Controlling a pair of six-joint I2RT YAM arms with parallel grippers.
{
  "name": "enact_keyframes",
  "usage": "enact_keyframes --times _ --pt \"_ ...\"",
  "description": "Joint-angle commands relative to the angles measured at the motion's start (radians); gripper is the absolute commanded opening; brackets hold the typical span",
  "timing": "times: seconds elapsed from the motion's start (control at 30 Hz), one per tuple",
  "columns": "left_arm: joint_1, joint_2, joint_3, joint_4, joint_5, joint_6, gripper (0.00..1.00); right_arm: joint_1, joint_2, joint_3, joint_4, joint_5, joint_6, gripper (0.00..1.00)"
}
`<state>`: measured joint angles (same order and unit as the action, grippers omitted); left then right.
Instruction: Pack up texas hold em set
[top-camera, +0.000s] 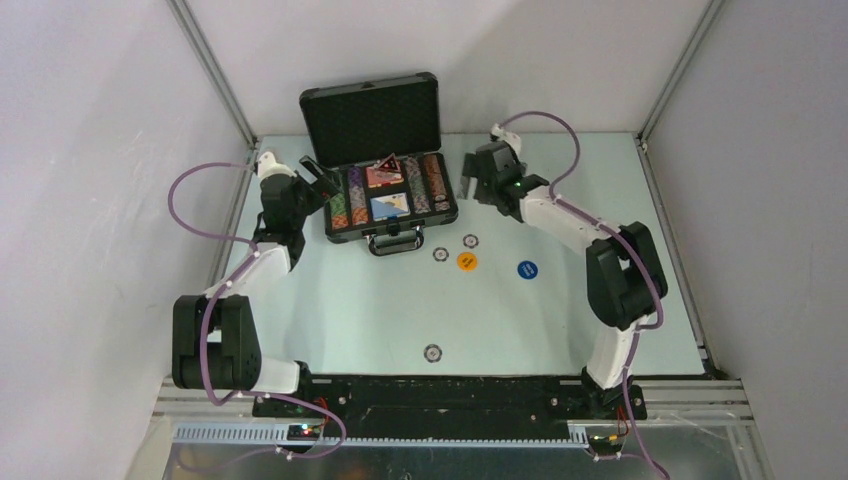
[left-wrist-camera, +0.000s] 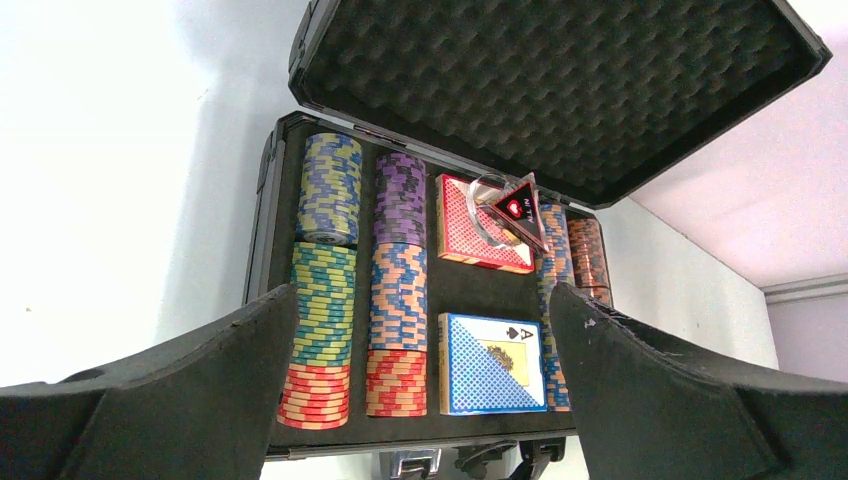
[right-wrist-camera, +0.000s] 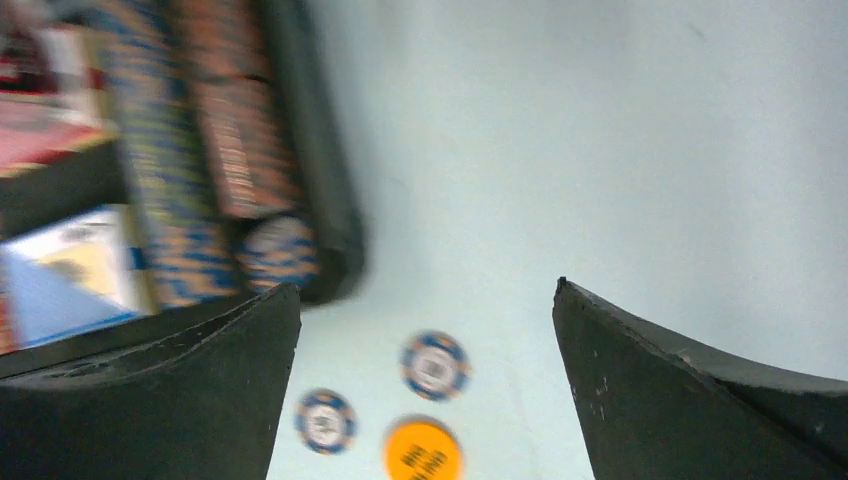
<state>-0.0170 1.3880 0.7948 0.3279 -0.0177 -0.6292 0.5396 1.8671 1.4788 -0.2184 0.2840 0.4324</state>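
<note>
From above, the black briefcase (top-camera: 370, 115) lies between the two claws. The left claw (top-camera: 318, 182) is just beside its left end and the right claw (top-camera: 470, 180) just off its right end, both spread wide and empty. Its long axis runs from claw to claw, with the lid standing up on the far side and the handle (top-camera: 394, 241) pointing at the arm bases. On the worktop (top-camera: 330, 310), basewards of the right claw, lie two striped chips (top-camera: 440, 254), an orange button (top-camera: 467, 261) and a blue button (top-camera: 527, 269). A lone chip (top-camera: 432, 352) lies well apart.

From the left wrist, chip rows (left-wrist-camera: 325, 300) run away from the claw. A blue deck (left-wrist-camera: 490, 365) sits near it and a red deck (left-wrist-camera: 470, 225) beyond, with a triangular marker (left-wrist-camera: 520, 208) leaning on the red one.

The right wrist view is blurred; the loose pieces lie between its fingers (right-wrist-camera: 200, 390).

The loose pieces look thin, hard and prone to sliding, so pinch them across the rim. The loaded case is probably heavy, and its lid is best pushed at the top edge.
</note>
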Motion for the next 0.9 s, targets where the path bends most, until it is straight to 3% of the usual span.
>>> enact_keyframes --times 0.0,0.2,0.53,0.87 --pt "0.008 0.000 0.026 0.029 0.023 -0.009 1.00 -0.056 -0.089 -0.071 -0.282 0.053 0.159 0.99" --pt "0.008 0.012 0.035 0.027 0.054 -0.006 1.00 -0.059 -0.109 -0.166 -0.423 0.127 0.214 0.99" --pt "0.008 0.018 0.039 0.028 0.057 -0.004 1.00 -0.118 -0.193 -0.354 -0.361 0.061 0.235 0.99" --pt "0.004 0.025 0.047 0.027 0.067 0.001 1.00 -0.196 -0.235 -0.478 -0.276 -0.065 0.230 0.89"
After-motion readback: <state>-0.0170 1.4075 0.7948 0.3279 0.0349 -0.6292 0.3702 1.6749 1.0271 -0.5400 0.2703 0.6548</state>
